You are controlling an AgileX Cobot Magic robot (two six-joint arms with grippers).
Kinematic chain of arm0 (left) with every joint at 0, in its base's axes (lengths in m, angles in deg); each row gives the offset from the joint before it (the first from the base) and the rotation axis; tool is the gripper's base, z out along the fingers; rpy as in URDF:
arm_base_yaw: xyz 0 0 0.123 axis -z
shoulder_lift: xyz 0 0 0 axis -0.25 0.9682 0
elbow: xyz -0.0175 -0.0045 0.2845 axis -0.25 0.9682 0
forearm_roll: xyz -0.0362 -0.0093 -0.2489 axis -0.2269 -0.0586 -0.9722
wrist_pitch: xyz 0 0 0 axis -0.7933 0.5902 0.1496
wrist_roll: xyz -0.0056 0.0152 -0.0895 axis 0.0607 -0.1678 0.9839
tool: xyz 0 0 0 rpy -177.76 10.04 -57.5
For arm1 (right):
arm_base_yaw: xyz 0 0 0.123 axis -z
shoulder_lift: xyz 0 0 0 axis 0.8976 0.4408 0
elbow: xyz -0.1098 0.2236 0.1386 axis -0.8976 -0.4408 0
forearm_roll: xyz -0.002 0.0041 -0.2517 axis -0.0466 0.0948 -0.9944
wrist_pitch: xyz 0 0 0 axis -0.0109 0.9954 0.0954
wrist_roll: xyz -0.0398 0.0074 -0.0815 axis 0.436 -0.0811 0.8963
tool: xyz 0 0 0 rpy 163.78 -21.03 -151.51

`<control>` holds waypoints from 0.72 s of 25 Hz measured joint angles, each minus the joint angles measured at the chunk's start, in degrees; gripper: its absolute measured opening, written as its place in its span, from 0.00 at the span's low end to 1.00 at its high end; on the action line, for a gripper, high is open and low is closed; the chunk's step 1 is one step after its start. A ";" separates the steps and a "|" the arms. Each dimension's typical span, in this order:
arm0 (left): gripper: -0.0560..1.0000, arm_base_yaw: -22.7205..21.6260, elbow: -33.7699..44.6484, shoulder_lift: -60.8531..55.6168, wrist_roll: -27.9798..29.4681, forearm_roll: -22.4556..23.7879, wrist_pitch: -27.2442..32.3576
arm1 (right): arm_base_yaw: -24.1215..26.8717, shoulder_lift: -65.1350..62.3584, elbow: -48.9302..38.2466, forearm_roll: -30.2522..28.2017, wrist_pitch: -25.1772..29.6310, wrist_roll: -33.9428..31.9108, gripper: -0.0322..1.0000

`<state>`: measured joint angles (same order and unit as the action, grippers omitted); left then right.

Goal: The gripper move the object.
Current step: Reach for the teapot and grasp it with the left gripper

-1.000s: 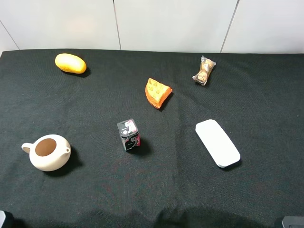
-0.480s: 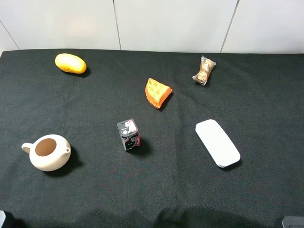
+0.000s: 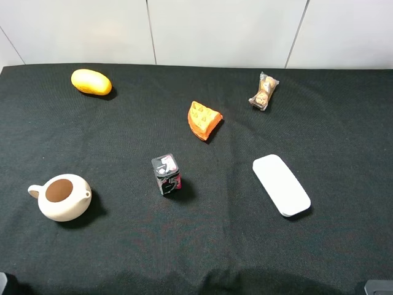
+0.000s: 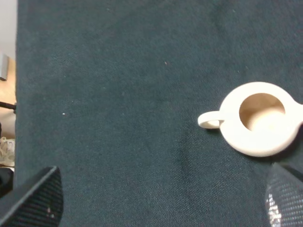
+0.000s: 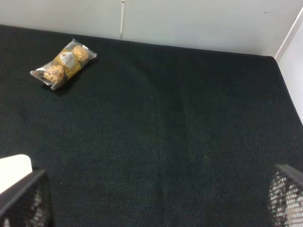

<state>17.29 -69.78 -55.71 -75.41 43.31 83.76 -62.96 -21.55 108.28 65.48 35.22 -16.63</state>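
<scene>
The object, a cream-white lidless teapot with a brown inside, stands on the black cloth at the front left, spout and handle out to its sides. In the left wrist view the teapot lies ahead of my left gripper and off toward one finger. The dark fingers stand wide apart, open, with only cloth between them. My right gripper is also open over bare cloth at the right, its mesh-textured fingers far apart. In the high view both grippers are almost wholly out of view.
A yellow mango-like fruit lies at the back left, an orange wedge near the middle back, and a small black box in the centre. A flat white slab sits right of centre, a wrapped snack behind it.
</scene>
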 joint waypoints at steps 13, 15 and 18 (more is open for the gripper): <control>0.91 0.52 -0.33 11.44 -2.45 -2.37 0.00 | 0.00 0.00 0.00 0.00 0.00 0.00 0.70; 0.91 1.53 -0.33 13.50 -2.57 -2.59 0.05 | 0.00 0.00 0.00 0.00 0.00 0.00 0.70; 0.91 2.99 -0.33 17.13 -2.60 -2.65 0.05 | 0.00 0.00 0.00 0.00 0.00 0.00 0.70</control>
<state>20.27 -70.11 -38.59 -78.01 40.67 83.81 -62.96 -21.55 108.28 65.48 35.22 -16.63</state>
